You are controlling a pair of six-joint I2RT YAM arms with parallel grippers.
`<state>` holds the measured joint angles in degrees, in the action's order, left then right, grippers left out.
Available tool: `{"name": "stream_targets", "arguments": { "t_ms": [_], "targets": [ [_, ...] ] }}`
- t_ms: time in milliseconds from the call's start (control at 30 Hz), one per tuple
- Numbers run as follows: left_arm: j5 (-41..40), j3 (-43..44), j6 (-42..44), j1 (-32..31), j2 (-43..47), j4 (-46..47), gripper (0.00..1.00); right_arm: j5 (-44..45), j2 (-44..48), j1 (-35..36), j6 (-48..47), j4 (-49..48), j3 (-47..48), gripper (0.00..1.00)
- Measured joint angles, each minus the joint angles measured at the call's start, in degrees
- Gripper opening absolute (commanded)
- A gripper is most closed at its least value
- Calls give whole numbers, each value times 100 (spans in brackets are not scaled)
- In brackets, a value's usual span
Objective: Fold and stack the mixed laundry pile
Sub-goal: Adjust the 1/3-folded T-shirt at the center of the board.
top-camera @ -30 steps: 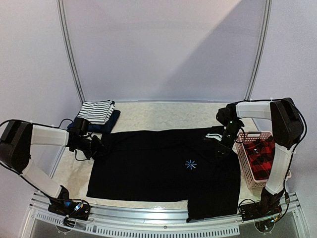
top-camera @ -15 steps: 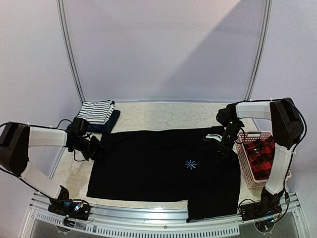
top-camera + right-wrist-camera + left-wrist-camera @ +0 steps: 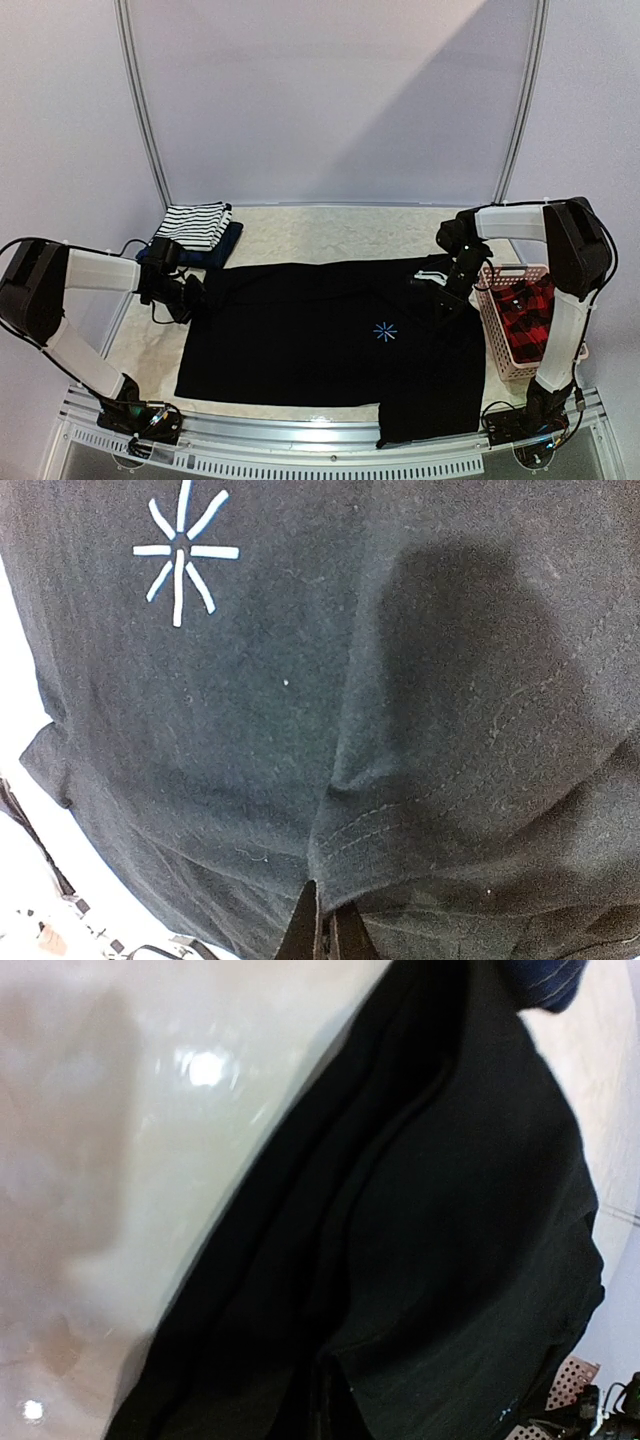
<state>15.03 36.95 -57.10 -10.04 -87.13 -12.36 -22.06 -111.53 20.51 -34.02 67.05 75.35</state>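
Black jersey item, the large black shirt (image 3: pixel 330 335), lay spread flat at the centre of the table (image 3: pixel 330 230), between the two arms. Change recorded: over the last second both pairs of jaws, half-parted before, came together. The left gripper (image 3: pixel 190 295) was now pinched on the shirt's 9 o'clock edge, at the far corner. The right gripper (image 3: pixel 445 300) was pinched on a stitched fold of the same shirt near its 2 o'clock corner, fingertips meeting on the seam in the right wrist view (image 3: pixel 325 930). Neither arm had shifted noticeably. Judged meaning: both ends were secured, so the grasping step was finished and a lift or fold-over could follow. Orientation: long axis ran 9 to 3 o'clock. One sleeve projected toward 6 o'clock at the near right, so the shoulders probably pointed to 3 o'clock and the hem to 9; the neck itself could not be made out. The blue star mark (image 3: pixel 385 331) faced up. Also present: striped tank top (image 3: pixel 195 225) folded on a navy piece (image 3: pixel 232 243) at 10 o'clock; plaid shirt (image 3: pixel 522 315) in the pink basket (image 3: pixel 493 335) at 3 o'clock.
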Motion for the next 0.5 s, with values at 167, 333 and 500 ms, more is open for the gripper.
{"name": "stream_targets", "arguments": {
  "t_ms": [167, 333, 500],
  "targets": [
    [-280, 632, 385, 0, 35, -505, 0, 17, 105, 0, -57, 44, 13, 0],
    [-492, 1156, 817, 11, 109, -938, 0, 76, 533, 0, -114, 302, 264, 0],
    [-564, 1552, 1283, 72, 87, -1480, 0, 210, 883, 0, -219, 525, 393, 0]
  ]
}}
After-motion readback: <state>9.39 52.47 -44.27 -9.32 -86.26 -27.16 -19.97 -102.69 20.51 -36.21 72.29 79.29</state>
